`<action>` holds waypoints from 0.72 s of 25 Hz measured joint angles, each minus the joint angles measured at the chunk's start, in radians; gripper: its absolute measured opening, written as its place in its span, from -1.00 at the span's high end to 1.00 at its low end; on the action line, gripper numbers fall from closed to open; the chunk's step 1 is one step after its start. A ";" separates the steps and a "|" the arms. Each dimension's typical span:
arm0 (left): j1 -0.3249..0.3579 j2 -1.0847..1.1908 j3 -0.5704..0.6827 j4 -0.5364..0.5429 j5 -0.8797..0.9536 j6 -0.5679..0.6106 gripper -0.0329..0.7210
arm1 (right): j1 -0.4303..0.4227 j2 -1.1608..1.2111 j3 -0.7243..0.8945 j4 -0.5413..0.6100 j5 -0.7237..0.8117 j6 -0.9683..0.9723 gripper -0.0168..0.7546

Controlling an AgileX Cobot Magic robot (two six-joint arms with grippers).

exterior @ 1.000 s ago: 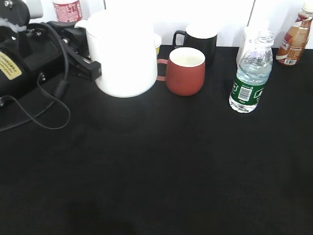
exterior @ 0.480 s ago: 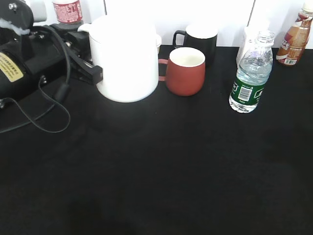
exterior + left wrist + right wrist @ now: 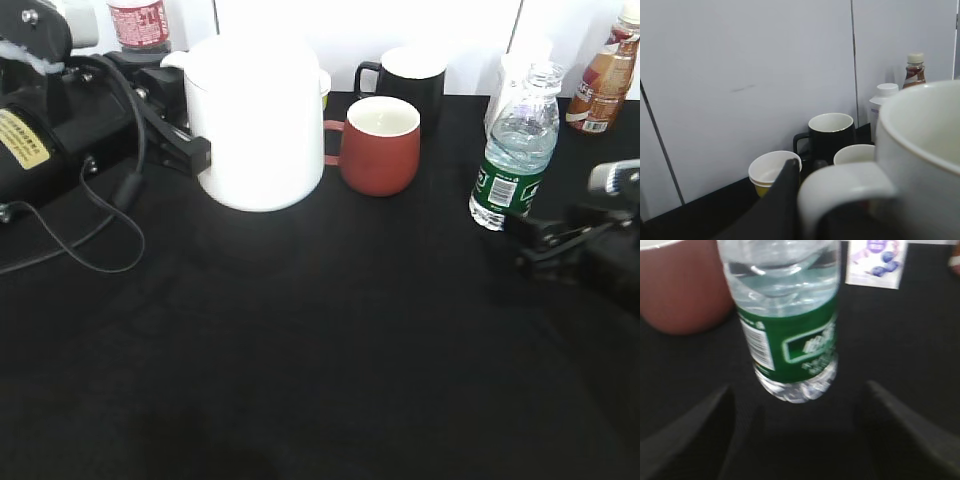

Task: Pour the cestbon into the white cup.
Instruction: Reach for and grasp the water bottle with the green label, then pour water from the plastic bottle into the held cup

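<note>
The cestbon is a clear water bottle with a green label, upright at the right of the black table; it also fills the right wrist view. My right gripper is open, just in front of the bottle, its fingers spread to either side and not touching it. The white cup is a large white mug at the back left. My left gripper is shut on the cup's handle and holds the cup up above the table.
A red-brown mug stands right of the white cup, with a black mug behind it. A small yellow cup is behind the white cup. A brown-labelled bottle and a white container stand at the back right.
My right gripper has come into the exterior view from the right and reached up to the bottle. The white cup has shifted slightly right and toward the front in my left gripper.
</note>
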 joint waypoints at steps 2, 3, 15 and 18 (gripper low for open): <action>0.000 0.000 0.000 0.000 0.000 0.000 0.79 | 0.000 0.080 -0.042 -0.010 -0.017 0.004 -0.70; 0.000 0.000 0.000 0.000 0.000 0.000 0.79 | 0.000 0.112 -0.074 -0.010 -0.020 0.004 -0.70; 0.000 0.000 0.000 0.001 0.000 0.000 0.79 | 0.000 0.237 -0.332 -0.052 -0.002 0.004 -0.29; 0.000 0.000 0.000 0.003 0.000 0.000 0.79 | 0.000 0.237 -0.332 -0.052 -0.003 0.004 -0.28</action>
